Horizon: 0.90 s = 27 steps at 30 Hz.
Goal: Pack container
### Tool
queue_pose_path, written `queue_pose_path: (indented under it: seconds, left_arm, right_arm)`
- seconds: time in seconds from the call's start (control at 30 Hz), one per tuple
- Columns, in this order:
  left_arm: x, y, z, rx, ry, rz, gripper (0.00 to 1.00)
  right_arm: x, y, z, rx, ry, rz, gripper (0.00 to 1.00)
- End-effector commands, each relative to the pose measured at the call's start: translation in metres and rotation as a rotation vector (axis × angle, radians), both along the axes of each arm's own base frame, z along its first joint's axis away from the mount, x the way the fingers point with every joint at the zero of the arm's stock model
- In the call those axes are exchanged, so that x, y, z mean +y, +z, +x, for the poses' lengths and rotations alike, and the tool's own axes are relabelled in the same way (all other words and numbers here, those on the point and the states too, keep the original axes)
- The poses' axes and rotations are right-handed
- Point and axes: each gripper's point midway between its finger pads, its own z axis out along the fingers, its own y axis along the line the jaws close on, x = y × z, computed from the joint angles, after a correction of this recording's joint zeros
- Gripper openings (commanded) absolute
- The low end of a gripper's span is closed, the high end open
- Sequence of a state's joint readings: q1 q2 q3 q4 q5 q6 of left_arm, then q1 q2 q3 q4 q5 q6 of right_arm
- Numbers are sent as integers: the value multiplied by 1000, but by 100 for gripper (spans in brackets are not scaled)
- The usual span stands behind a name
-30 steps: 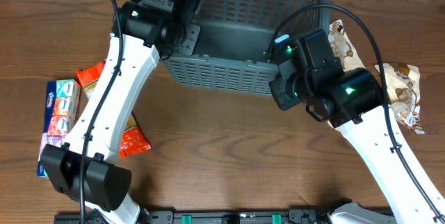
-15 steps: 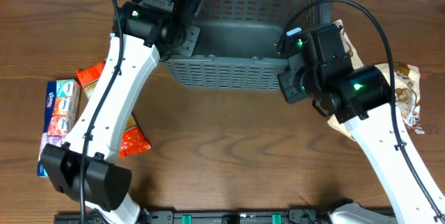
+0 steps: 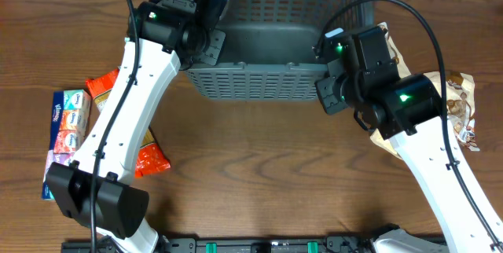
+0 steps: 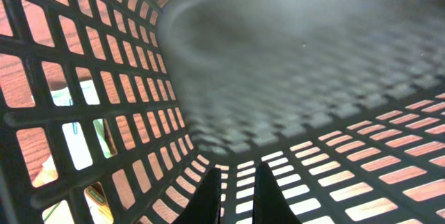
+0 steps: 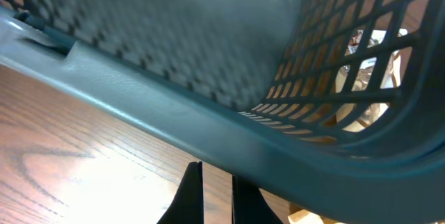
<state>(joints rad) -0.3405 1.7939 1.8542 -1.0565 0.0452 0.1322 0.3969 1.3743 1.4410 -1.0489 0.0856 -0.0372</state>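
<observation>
- Clearly the container (image 3: 259,80) sits at the far middle of the worktop (image 3: 259,174), with its long axis running left to right. Its solid bottom looks bare where it shows, so I judge that nothing has been packed yet.
- The left end effector (image 4: 238,182) is inside the container at its left end, facing the lattice wall and floor. Its fingers stand close together with a slim gap and nothing shows between them. I cannot tell whether that is its fully closed position.
- The right end effector (image 5: 217,175) is just outside the near right corner, with the thick rim crossing right in front of its tips. It shows the same slim gap with nothing visibly clamped, and again I cannot tell whether it is fully closed.
- The brown snack packs (image 3: 462,104) lie just beside the right arm (image 3: 424,159), to the right of the container, so that arm looks the nearer one for a first pick.
- The orange packs (image 3: 151,159) and tissue packs (image 3: 67,123) lie at the near left, well apart from the left end effector.
- The wood-grain worktop is flat. The stretch in front of the container holds only the two arms, so there is room to swing across, though the left end effector must rise over the rim first.
</observation>
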Motion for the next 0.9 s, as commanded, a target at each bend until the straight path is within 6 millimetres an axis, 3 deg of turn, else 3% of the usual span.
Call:
queue_pose_path:
  seconds: [0.0, 0.27, 0.37, 0.67, 0.73, 0.8, 0.87]
  left_arm:
    - [3, -4, -4, 18, -7, 20, 6]
    - [4, -4, -6, 26, -7, 23, 7]
    - [3, -4, -5, 22, -8, 23, 24]
    - [3, -3, -3, 16, -7, 21, 26]
    - [3, -3, -3, 13, -7, 20, 37]
    - [2, -1, 0, -2, -7, 15, 41]
    - [0, 1, 5, -21, -7, 8, 54]
  right_arm:
    - [-11, 6, 9, -28, -31, -17, 1]
    - [-13, 7, 10, -33, -37, -15, 2]
    - [-12, 7, 10, -32, -34, -11, 6]
    - [-11, 7, 10, -29, -30, -7, 8]
    - [-11, 6, 9, -27, -30, -7, 8]
    - [-10, 6, 8, -24, -26, -8, 9]
    - [-7, 6, 7, -24, -18, -8, 20]
